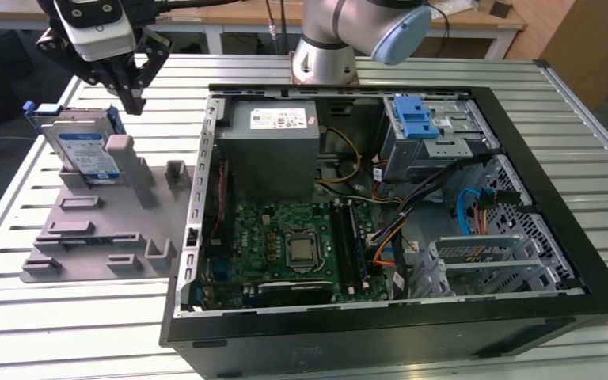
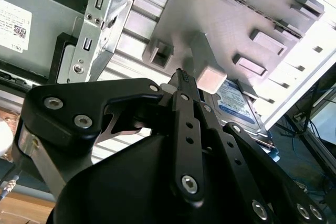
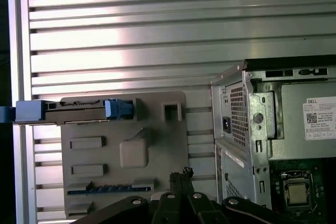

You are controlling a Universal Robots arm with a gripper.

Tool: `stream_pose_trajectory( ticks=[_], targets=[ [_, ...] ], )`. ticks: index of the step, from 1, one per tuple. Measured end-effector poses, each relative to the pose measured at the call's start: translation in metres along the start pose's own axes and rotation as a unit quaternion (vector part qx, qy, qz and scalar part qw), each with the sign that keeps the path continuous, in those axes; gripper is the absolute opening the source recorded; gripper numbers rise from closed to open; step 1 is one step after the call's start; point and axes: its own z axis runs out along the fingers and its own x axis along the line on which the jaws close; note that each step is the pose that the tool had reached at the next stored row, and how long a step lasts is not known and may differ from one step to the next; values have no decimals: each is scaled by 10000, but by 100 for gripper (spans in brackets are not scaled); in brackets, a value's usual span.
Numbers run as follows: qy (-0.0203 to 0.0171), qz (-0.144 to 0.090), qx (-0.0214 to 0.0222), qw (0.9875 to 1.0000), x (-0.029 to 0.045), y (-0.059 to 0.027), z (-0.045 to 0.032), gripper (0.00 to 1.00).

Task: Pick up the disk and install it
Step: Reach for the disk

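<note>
Silver disk (image 1: 82,146) on edge in the grey holder (image 1: 104,237), beside the open case (image 1: 389,336). Gripper (image 1: 133,101) just above it, pinched closed, empty. Worth spreading wide and centring over the blue rails (image 3: 118,108).

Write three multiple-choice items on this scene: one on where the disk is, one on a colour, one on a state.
1. Where is the disk?
A. On the grey holder plate beside the computer case.
B. Inside that case.
C. In the hand.

2. What colour are the disk's side rails?
A. Red.
B. Yellow.
C. Blue.

3. How is the computer case?
A. Closed by a side panel.
B. Open, with the motherboard showing.
C. Wrapped in foil.

Key:
1 A: the disk stands on edge on the plate, at the exterior view's left of the case, and the hand hovers above it holding nothing.
2 C: blue rail ends show in the first wrist view.
3 B: the motherboard lies bare in the exterior view.
</note>
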Motion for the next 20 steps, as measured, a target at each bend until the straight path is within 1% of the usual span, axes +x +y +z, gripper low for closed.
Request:
stream_pose_trajectory(
  ticks=[20],
  targets=[
    [11,1,1,10000,177,-14,21,11]
  ],
)
